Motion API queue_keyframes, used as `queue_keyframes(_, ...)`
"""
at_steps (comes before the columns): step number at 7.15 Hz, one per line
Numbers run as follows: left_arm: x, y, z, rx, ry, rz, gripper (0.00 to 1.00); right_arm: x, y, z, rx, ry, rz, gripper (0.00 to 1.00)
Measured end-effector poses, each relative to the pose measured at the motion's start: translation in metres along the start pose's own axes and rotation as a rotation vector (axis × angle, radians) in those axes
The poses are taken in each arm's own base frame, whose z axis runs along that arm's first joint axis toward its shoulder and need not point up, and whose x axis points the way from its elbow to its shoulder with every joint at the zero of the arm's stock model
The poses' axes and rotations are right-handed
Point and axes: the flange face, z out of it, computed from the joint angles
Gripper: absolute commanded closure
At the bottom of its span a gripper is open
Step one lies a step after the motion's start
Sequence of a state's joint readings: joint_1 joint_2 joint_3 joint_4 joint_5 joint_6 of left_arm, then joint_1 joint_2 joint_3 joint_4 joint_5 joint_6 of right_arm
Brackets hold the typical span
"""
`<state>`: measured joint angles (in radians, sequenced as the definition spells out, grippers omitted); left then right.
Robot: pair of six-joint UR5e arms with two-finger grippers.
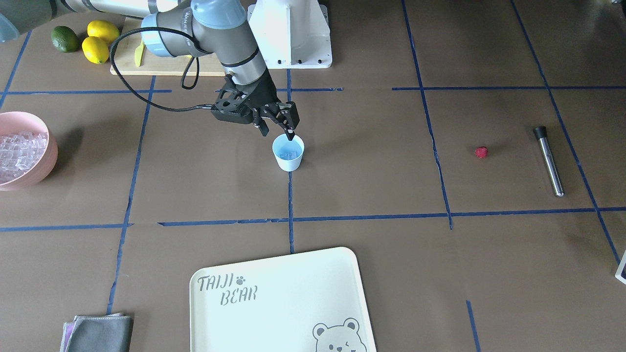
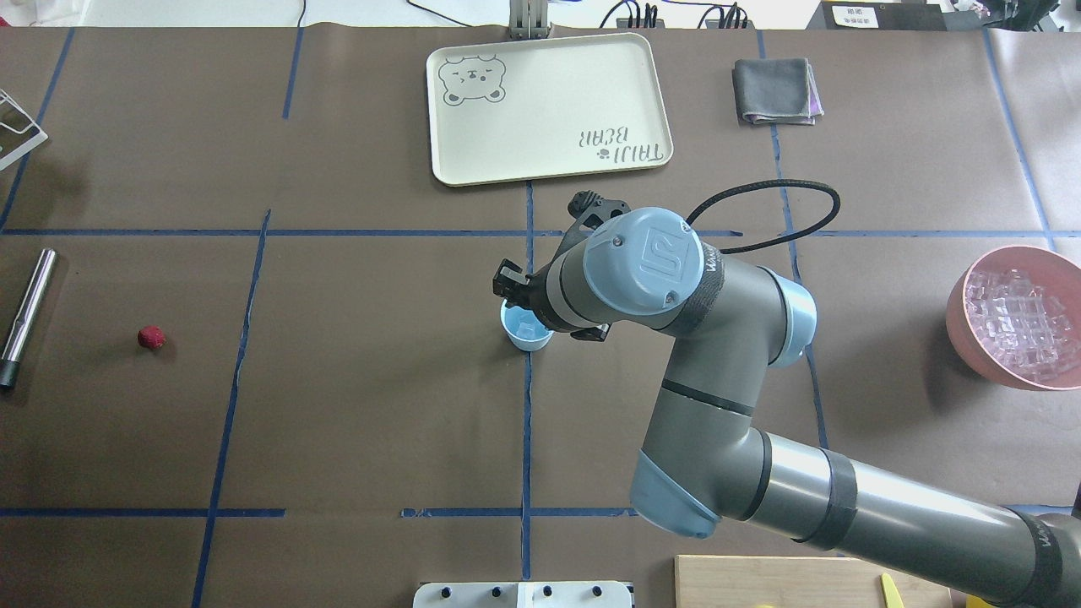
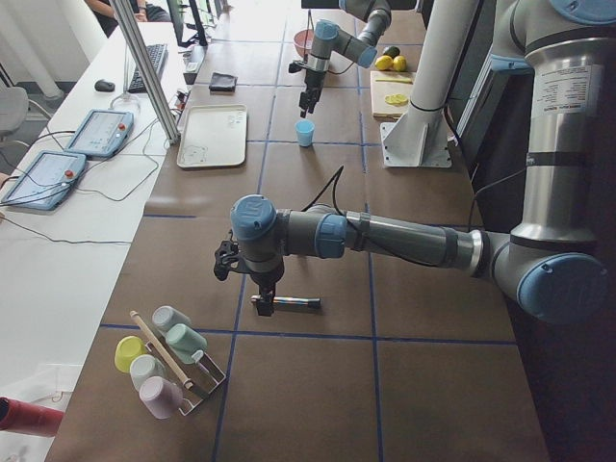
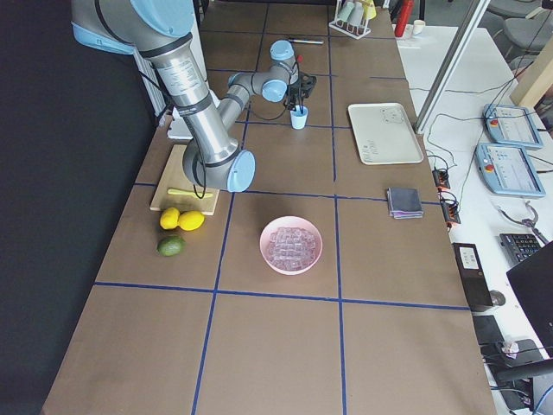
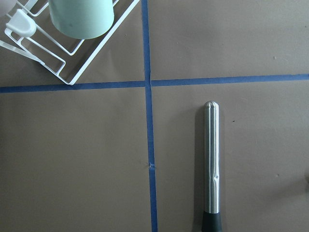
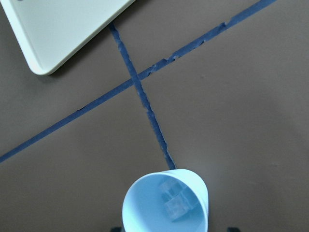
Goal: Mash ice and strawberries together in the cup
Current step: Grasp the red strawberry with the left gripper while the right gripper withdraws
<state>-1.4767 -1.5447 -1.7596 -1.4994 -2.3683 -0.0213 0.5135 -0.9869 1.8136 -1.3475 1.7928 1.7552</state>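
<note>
Though agape, right gripper point(image 1: 279, 134) above cup point(image 1: 288, 160).

Two arms of grey tubing with pale-blue joint caps; the right arm point(image 2: 726, 338) bears a round cap point(image 2: 643, 257) embossed with a UR logo and dotted with small screws; a black cable point(image 2: 785, 190) loops to its black, skeletal right gripper point(image 1: 278, 131); the left arm point(image 3: 385, 236) matches; a white pedestal point(image 1: 288, 34), bolt-holed at its foot.
</note>
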Motion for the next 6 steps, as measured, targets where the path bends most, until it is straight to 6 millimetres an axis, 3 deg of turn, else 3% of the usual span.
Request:
queue_keyframes(2, 0.069, -0.011, 0.025, 0.007, 0.019, 0.041, 0.00, 0.058, -0.074, -0.068, -0.041, 0.050, -0.016, 0.01)
queue_keyframes(3, 0.110, -0.012, 0.042, -0.003, 0.035, 0.026, 0.00, 0.097, -0.114, -0.093, -0.056, 0.077, -0.059, 0.01)
queue_keyframes(5, 0.177, -0.006, 0.081, -0.026, 0.047, -0.014, 0.00, 0.176, -0.179, -0.134, -0.073, 0.121, -0.165, 0.01)
queue_keyframes(6, 0.202, 0.000, 0.105, -0.018, 0.015, -0.022, 0.00, 0.208, -0.200, -0.147, -0.078, 0.137, -0.209, 0.01)
